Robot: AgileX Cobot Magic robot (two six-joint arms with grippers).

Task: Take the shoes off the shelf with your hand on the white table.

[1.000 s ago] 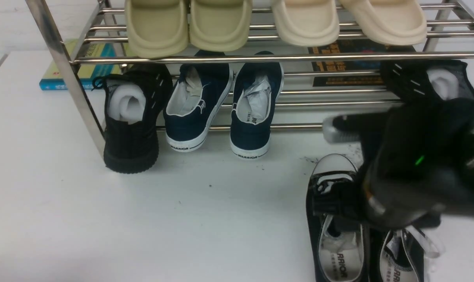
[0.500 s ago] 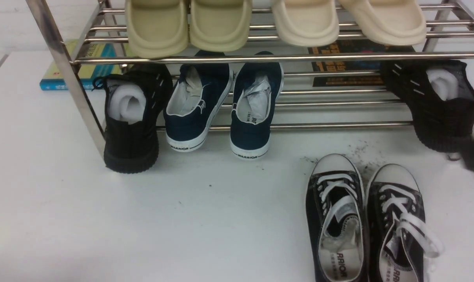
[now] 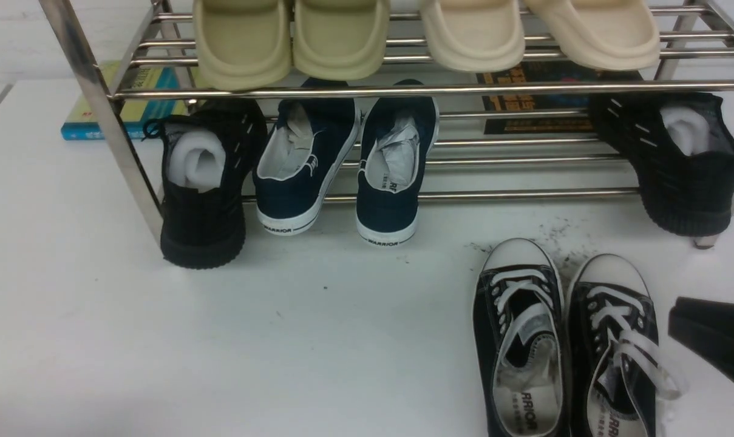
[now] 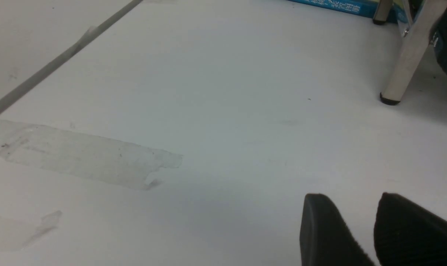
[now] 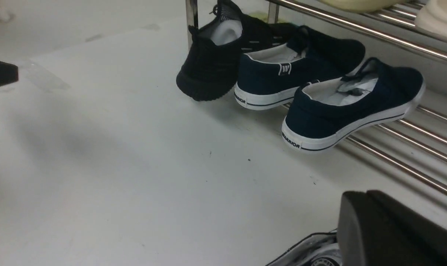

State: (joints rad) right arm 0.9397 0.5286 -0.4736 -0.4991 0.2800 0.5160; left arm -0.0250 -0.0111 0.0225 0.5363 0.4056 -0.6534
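The two black canvas sneakers with white laces (image 3: 518, 340) (image 3: 615, 346) stand side by side on the white table (image 3: 282, 352), toes toward the shelf (image 3: 403, 90), just in front of its lower tier. My right gripper (image 3: 676, 318) is a black wedge at the right edge, beside the right sneaker and apart from it. In the right wrist view its fingers (image 5: 360, 199) lie together with nothing between them, over a sliver of sneaker (image 5: 312, 255). My left gripper (image 4: 351, 207) is open and empty over bare table, out of the front view.
Navy slip-ons (image 3: 300, 164) (image 3: 394, 170) and black knit shoes (image 3: 206, 182) (image 3: 676, 158) sit on the lower tier. Beige and cream slippers (image 3: 294, 36) (image 3: 536, 30) fill the top tier. Books (image 3: 130, 103) lie behind. A shelf leg (image 4: 404, 62) stands near my left gripper.
My right arm, which covered the sneakers a second ago, has swung off to the right. Both sneakers now stand uncovered on the table.
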